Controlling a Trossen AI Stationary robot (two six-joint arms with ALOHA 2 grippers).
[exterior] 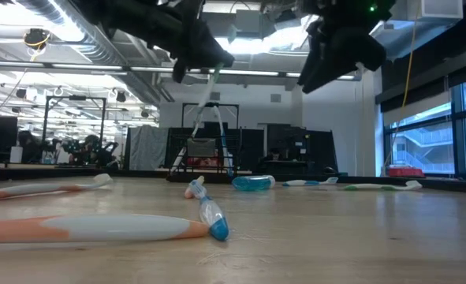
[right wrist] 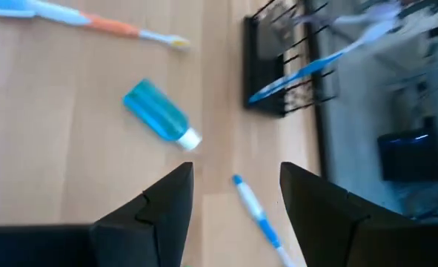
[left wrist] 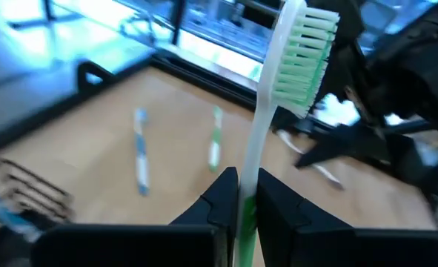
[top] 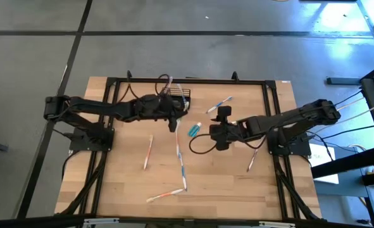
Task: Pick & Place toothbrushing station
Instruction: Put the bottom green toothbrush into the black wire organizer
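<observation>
orange-handled toothbrush (exterior: 98, 228) lying nearest on the wood, more brushes and teal tube (right wrist: 161, 114) scattered loose. toothbrushing station (top: 176, 97) standing at the table's far edge, holding a few brushes already, so partly filled, plenty left. left gripper (left wrist: 239, 194) pinched tight on green toothbrush (left wrist: 274, 111), hovering beside the station. right gripper (right wrist: 235, 194) half open, empty, above the tube.

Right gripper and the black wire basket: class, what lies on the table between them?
In the right wrist view, between the open right gripper and the basket lie bare wood and the tip of a blue toothbrush.
</observation>
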